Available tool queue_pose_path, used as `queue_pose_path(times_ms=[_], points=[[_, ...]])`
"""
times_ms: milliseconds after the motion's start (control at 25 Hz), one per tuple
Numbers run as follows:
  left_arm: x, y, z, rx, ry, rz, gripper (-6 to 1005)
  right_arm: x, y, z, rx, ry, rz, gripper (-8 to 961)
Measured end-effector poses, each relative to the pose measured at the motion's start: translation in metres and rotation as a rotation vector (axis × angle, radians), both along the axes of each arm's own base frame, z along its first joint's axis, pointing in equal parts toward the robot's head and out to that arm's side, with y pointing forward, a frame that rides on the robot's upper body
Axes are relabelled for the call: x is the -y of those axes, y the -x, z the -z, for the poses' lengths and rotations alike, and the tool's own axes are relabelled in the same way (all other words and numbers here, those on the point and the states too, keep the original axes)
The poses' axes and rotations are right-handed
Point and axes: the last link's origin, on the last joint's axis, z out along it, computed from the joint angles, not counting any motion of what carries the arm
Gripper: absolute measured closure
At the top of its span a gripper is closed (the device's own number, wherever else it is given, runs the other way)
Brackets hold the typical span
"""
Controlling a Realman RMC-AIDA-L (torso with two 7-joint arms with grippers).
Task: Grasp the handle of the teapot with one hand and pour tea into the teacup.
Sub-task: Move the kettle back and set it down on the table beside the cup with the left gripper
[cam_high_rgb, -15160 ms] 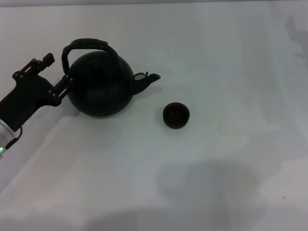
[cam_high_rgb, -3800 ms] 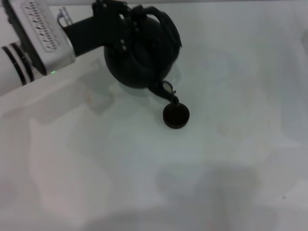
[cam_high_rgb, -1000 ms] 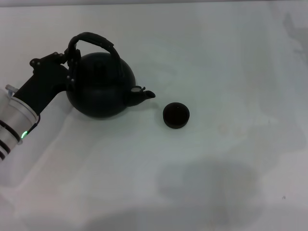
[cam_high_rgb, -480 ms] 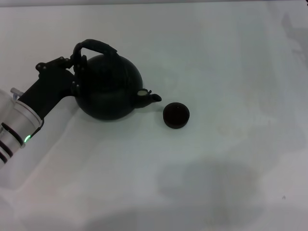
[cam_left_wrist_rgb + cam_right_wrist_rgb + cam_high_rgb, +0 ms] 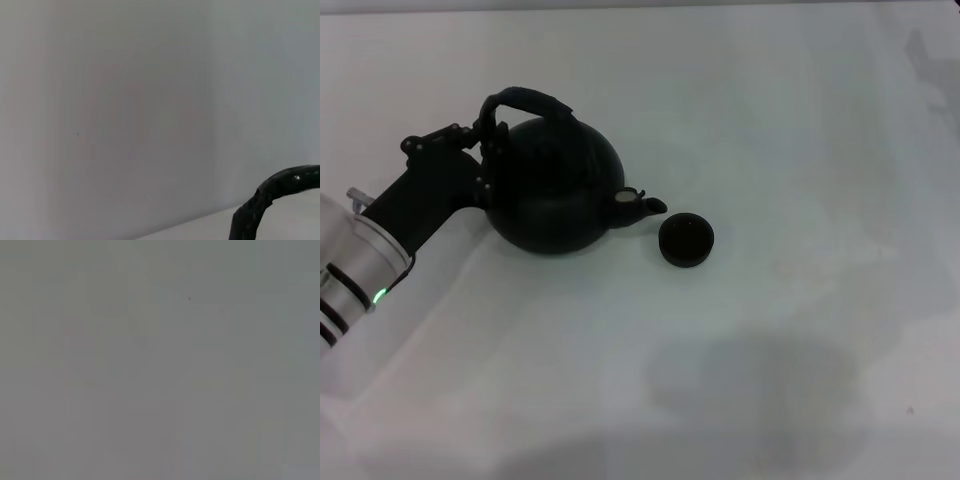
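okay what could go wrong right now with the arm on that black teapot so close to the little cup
1. The teapot has its spout tip almost at the teacup; a small sideways shift could knock the cup or push it away.
2. The left gripper sits at one end of the handle, not its middle, so the pot might swing or tip if it is lifted.
3. The spout points beside the cup's rim, not over it, so tilting from here could spill onto the table.

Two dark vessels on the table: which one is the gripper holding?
The teapot, the big round one: the left gripper is at its arched handle. The small teacup stands apart, beside the spout.
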Motion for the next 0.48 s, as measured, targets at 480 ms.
queue_pose_path(times_ms=[480], points=[[0.0,0.0039,-0.0092,0.04,-0.046,-0.027,658,-0.0019,0.0016,-0.0011,0.002,-0.002,-0.004,93]])
